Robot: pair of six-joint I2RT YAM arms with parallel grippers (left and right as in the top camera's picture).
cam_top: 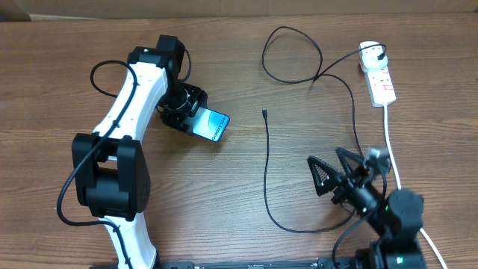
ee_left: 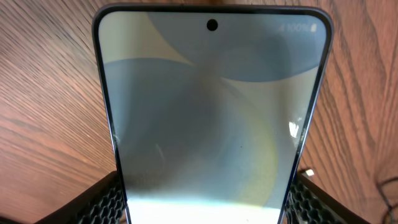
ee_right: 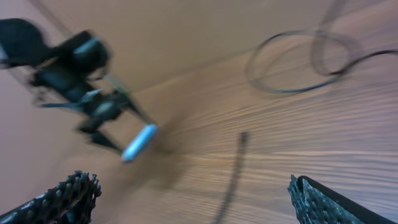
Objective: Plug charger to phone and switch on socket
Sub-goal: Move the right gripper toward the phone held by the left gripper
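Two steps open, none finished as far as I can see. Left gripper (cam_top: 196, 113) is clamped on the phone (cam_top: 215, 125) by its near end, screen up, with the rest sticking out past the fingertips. Charger (cam_top: 267, 172) runs between the arms. Its connector tip (cam_top: 265, 113) lies loose on the table (cam_top: 60, 90), near the phone's free end but apart from it, well ahead of the right gripper (cam_top: 334, 170). Right gripper is spread wide and empty, beside the charger's slack loop. Further ahead, to its right, is the power strip (cam_top: 382, 84), and the plug (cam_top: 378, 54) looks seated at the far end. Switch state unreadable. Left to do: tip into phone, flip switch.
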